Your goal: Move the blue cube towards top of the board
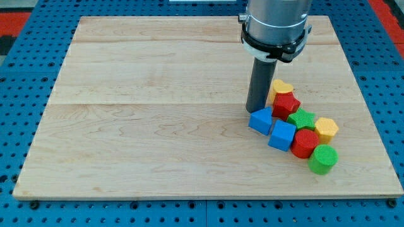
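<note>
Currently parked on the wrong side of the blue cube

Resting with my tip (255, 111) down on the wooden board (145, 120), just at the upper-left edge of a blue block of unclear shape (261, 120), seemingly touching it. No jaws to open or clench, only a bare rod, so nothing grasped or released; contact by pushing alone.

Sought-after blue cube (282, 135) found toward the view's lower right of my tip, one block further off, with the other blue block sitting between. Pressed close on the cube's far side: a red block (305, 142) and, slightly higher, a green block (302, 118). To the right of my tip and a little above, a yellow block (281, 88) and a second red block (286, 104), both near the rod.

Judged as follows: a push toward the view's top needs contact from beneath the cube, yet my tip sits above and left of it. Probably best to circle round the left of the cluster, come in under the cube's lower face, then drive upward. Likely snag: the neighbouring blue block and the upper red block standing in the cube's path and being carried along.
</note>
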`<move>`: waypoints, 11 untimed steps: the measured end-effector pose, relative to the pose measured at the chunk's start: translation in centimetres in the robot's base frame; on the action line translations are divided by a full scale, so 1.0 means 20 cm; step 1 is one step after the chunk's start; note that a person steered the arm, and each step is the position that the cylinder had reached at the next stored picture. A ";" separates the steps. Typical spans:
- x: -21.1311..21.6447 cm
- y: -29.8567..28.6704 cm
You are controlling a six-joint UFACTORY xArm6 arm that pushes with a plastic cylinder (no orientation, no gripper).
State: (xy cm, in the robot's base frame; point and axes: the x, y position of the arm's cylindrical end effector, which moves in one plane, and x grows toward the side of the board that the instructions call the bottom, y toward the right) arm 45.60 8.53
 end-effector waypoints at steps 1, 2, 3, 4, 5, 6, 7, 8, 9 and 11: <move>-0.11 -0.15; -0.38 -0.01; -0.50 0.38; -0.38 0.82; -0.06 1.12; 0.36 1.13; 0.58 0.85; 0.47 0.55; 0.40 0.54; 0.29 0.50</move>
